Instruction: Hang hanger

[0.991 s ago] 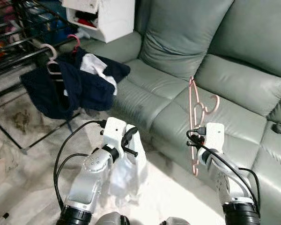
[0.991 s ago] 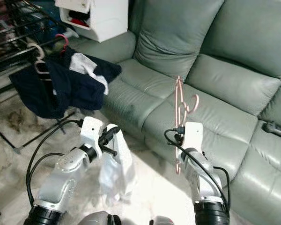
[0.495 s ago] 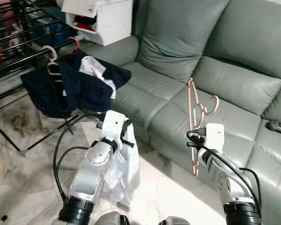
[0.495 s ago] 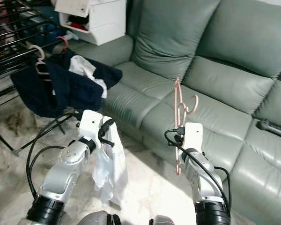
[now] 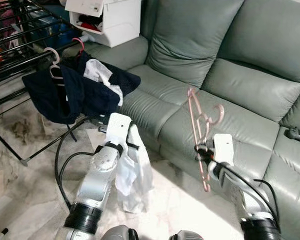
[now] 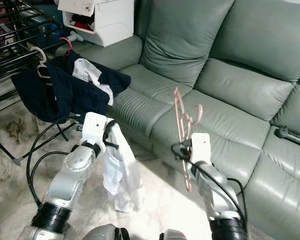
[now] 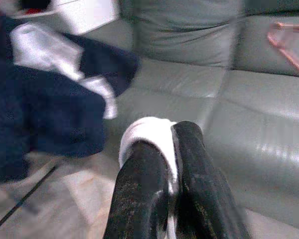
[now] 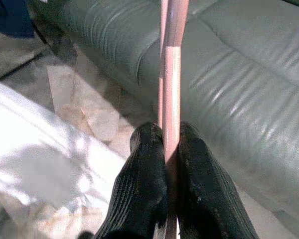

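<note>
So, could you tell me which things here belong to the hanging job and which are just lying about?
Belongs to the job:
- pink hanger, clamped in the right gripper
- white garment, pinched by the left gripper
- drying rack

Just lying about:
- sofa
- navy clothes on the rack
- white storage box
- black object on the sofa

I see a grey-green leather sofa (image 5: 250, 90) across the back, and I place everything else by it. Big built-in cushions form its backrest. Beyond its left armrest stands a white storage box (image 5: 115, 17) with red things inside. A black remote (image 5: 297, 135) lies on the sofa's far right seat. Dark navy clothes (image 5: 70, 95) with a white piece among them are draped just beside its left end. Pale marble floor (image 5: 20, 165) runs before the sofa.
</note>
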